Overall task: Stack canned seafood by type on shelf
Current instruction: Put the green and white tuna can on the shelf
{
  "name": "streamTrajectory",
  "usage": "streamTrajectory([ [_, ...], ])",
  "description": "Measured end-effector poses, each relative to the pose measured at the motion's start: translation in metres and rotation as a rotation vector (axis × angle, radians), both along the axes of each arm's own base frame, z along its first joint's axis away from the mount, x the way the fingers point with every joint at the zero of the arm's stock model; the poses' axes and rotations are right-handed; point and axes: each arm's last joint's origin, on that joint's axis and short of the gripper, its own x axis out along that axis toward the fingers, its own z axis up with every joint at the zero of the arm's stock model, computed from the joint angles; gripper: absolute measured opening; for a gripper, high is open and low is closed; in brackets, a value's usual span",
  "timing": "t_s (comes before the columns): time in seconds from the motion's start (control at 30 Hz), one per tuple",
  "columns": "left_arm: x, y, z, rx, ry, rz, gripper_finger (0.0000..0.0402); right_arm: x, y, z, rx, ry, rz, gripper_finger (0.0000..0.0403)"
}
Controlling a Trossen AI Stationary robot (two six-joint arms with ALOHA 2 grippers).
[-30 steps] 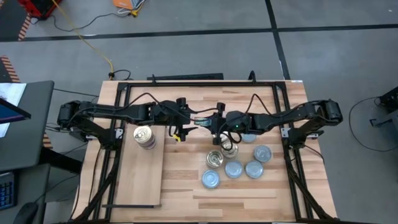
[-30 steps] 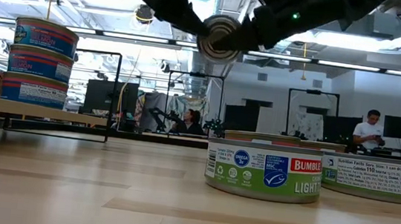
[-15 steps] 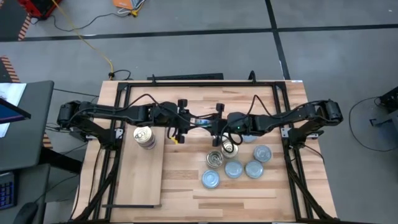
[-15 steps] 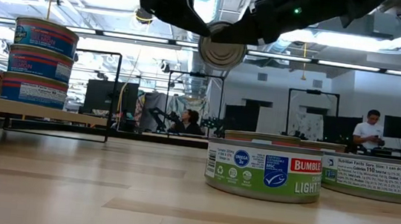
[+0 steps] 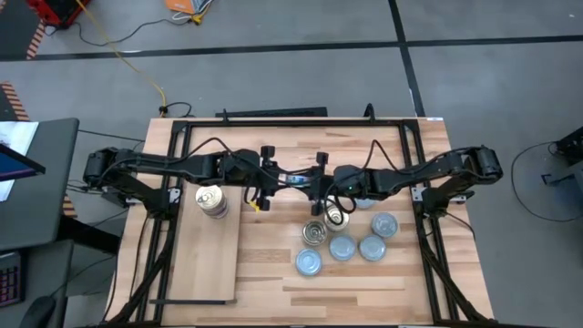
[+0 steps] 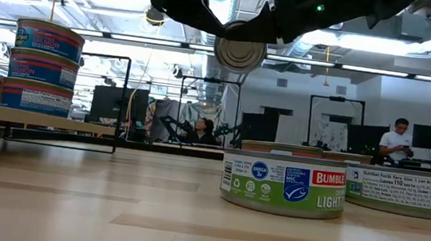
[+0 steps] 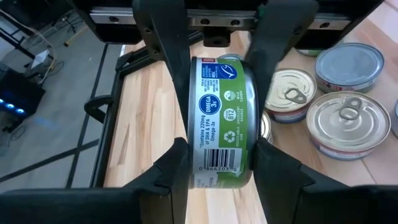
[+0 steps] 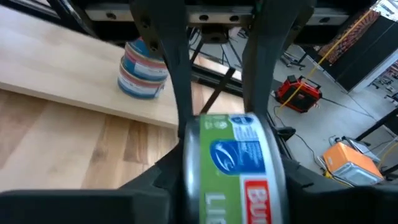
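- Green-labelled tuna tin (image 7: 221,118) is held in the air above the middle of the butcher-block tabletop (image 5: 273,282), between the two arms. It is turned on edge, so its round face is seen from the low view.
- It is now clamped across its two flat faces by the left gripper (image 7: 221,168). A second ago that gripper stood wide open just short of the tin, and the tin hung at a slant.
- The tin is also straddled by the right gripper (image 8: 233,180), which has not drawn away. Whether it still bears on the tin or has begun to let go cannot be told.
- A hand-over from right arm to left is judged to be nearly done. Only the right arm's letting go and backing off appear to be left.
- On the shelf (image 5: 205,264), well apart from the tin, a stack of three blue-labelled tins (image 5: 211,200) is already built at the end nearest the left arm.
- No green-labelled tin is seen on the shelf yet, so a second pile beside that stack is judged to be needed.
- Several loose tins (image 5: 351,241) are still left on the tabletop under the right arm, so much of the sorting remains.
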Motion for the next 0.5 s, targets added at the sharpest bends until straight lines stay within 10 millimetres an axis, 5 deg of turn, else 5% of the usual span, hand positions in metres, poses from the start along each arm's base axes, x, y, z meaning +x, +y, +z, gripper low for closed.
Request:
streamTrajectory([
  [0.33,-0.001,0.002,-0.002,0.031,0.029,0.046,0.0133,-0.001,0.003,0.002,0.055,-0.017,0.009,0.0329],
  [0.5,-0.007,0.001,-0.002,0.046,0.076,0.088,0.0133,-0.012,0.005,0.022,0.059,-0.079,0.017,0.0378],
])
